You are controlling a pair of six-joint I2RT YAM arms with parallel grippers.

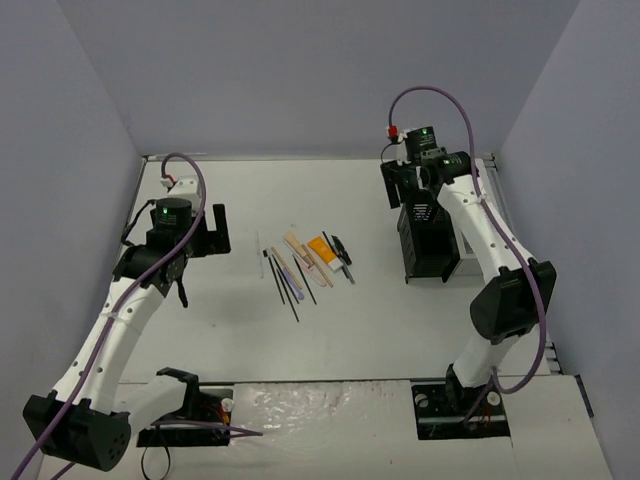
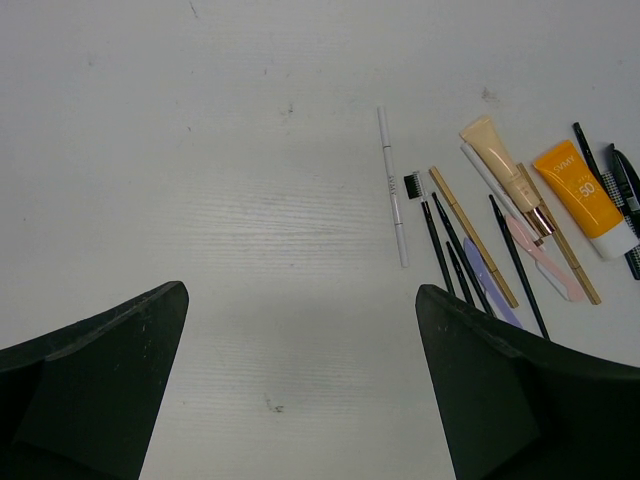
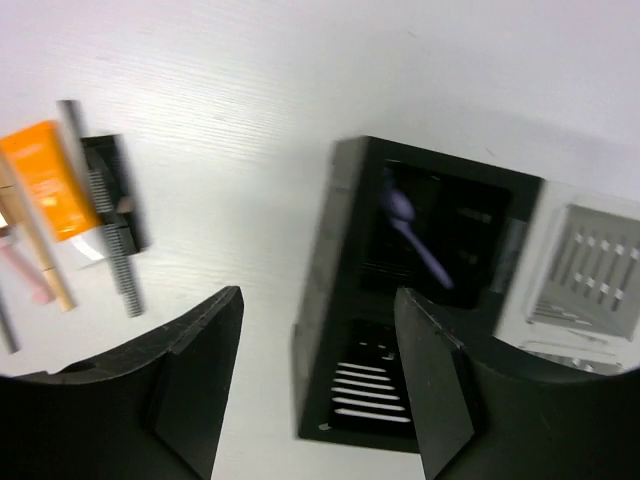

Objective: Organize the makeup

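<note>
Left gripper (image 2: 300, 300) wide open, empty, over counter (image 2: 200, 150) just left of the makeup row (image 2: 470, 230), mid-counter. Right gripper (image 3: 318, 300) open, empty, above black holder (image 3: 322, 340); lavender tool (image 3: 415, 235) inside it. Pencils (image 2: 517, 260): light, stiff, roll easily; pinch mid-shaft across the axis. Long axes roughly parallel, near-to-far, slightly slanted.

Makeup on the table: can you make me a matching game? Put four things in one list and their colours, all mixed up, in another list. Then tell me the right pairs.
Things:
1. tube marked 50
2. lone pencil
3. mesh holder
4. wavy stick

Colours:
a. black
b. pink
c. orange
d. white

Pairs: 1-c, 2-d, 3-a, 4-b
</note>
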